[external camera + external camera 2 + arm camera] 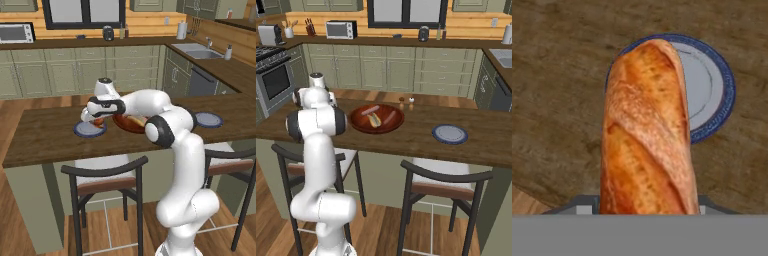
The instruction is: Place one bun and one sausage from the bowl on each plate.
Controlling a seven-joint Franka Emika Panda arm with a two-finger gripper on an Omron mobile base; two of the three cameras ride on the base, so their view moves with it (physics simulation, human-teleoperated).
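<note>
My gripper (94,119) is shut on a long golden-brown bun (646,135) and holds it just above the left plate (86,130), a small blue-rimmed plate on the wooden counter. In the hand view the bun covers the left part of that plate (709,90) and hides my fingertips. The reddish-brown bowl (358,121) sits mid-counter, just right of my hand, and holds another bun (374,120) and two sausages (370,109) (390,117). The second plate (450,134) lies bare further right.
Two small shakers (406,101) stand behind the bowl. Bar stools (107,175) (441,180) sit under the counter's near edge. A sink (197,50) is at the back right, a stove (273,80) at the far left.
</note>
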